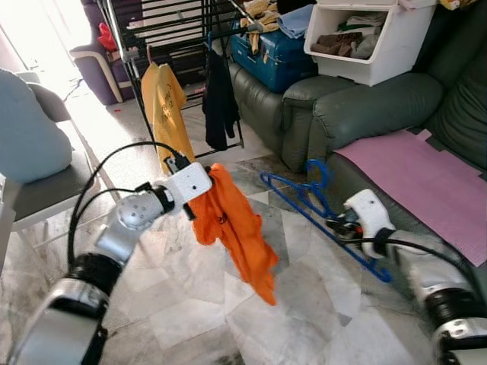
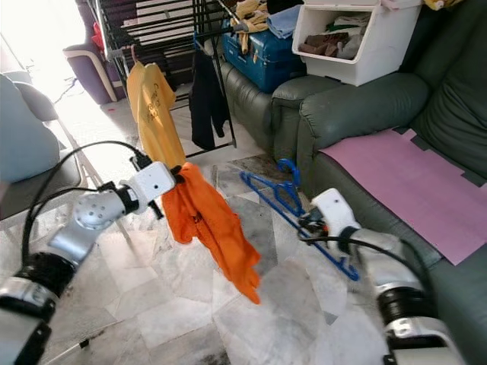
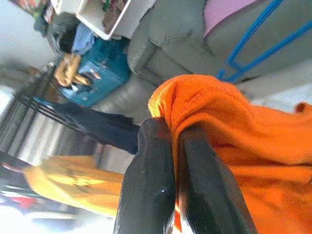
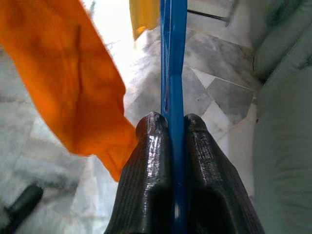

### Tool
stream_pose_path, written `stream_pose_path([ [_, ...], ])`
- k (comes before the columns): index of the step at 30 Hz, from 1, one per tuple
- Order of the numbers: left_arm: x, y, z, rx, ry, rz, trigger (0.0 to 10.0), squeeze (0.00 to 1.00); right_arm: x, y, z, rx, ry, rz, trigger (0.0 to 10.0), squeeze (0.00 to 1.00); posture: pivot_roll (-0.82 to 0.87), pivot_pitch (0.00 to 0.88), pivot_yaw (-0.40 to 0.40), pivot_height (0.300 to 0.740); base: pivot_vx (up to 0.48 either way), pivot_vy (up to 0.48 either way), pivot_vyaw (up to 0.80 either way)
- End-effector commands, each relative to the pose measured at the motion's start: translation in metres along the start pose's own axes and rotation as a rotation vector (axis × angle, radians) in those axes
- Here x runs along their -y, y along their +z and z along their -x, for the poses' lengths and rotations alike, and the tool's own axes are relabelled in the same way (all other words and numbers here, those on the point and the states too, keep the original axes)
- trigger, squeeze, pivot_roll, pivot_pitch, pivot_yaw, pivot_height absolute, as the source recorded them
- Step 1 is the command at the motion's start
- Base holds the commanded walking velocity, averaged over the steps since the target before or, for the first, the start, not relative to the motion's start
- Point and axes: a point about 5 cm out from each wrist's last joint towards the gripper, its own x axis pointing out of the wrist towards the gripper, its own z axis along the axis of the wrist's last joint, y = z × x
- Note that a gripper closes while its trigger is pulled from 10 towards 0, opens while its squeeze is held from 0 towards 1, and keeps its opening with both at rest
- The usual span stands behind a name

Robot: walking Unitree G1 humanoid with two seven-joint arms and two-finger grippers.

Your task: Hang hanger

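- Left gripper point(image 3: 178, 134): black fingers clenched on a fold of the bright orange cloth garment point(image 1: 236, 228), which is held up above the marble-tiled floor point(image 1: 304, 304) with most of its length dangling free.
- Right gripper point(image 4: 170, 126): fingers pinched tight on a bar of the blue plastic hanger point(image 1: 300, 196), held low beside the grey-green leather sofa point(image 1: 365, 106); the hook end points toward the sofa front.
- Black metal drying rack point(image 1: 171, 38): stands beyond, well apart from both arms, with a yellow shirt point(image 1: 163, 106) and a dark garment point(image 1: 219, 103) hung on it.
- Step in hand, as judged: pairing hanger and garment before hanging.
- Handling advice: raise the hanger level, keep the garment's opening spread, feed one hanger arm in slowly, and avoid snagging loose cloth.
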Motion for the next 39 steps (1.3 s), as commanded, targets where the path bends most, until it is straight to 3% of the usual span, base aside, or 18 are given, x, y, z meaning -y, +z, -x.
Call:
stream_pose_path([
  [1,-0.007,0.001,-0.002,-0.010,0.008,-0.079,10.0,0.00,-0.001,0.015,0.005,0.033,0.091,0.049,10.0,0.00,-0.15,0.000,0.104,0.740,0.000,0.000,0.00],
  [9,-0.002,0.000,-0.007,-0.015,0.007,-0.131,10.0,0.00,-0.001,0.024,0.032,0.020,0.318,0.114,10.0,0.00,-0.17,0.000,0.109,0.740,0.000,0.000,0.00],
  [17,0.004,0.000,-0.012,-0.004,0.011,-0.165,10.0,0.00,-0.010,0.027,0.045,-0.009,0.478,0.125,10.0,0.00,-0.17,0.000,0.110,0.740,0.000,0.000,0.00],
  [30,0.011,0.006,-0.014,0.065,0.023,-0.141,10.0,0.00,-0.014,0.032,0.032,0.017,0.434,0.137,10.0,0.00,-0.17,0.000,0.104,0.740,0.000,0.000,0.00],
  [39,-0.008,0.022,-0.017,0.148,0.160,-0.074,10.0,0.00,-0.029,0.021,0.017,0.005,0.453,0.083,10.0,0.00,-0.16,0.000,0.100,0.740,0.000,0.000,0.00],
])
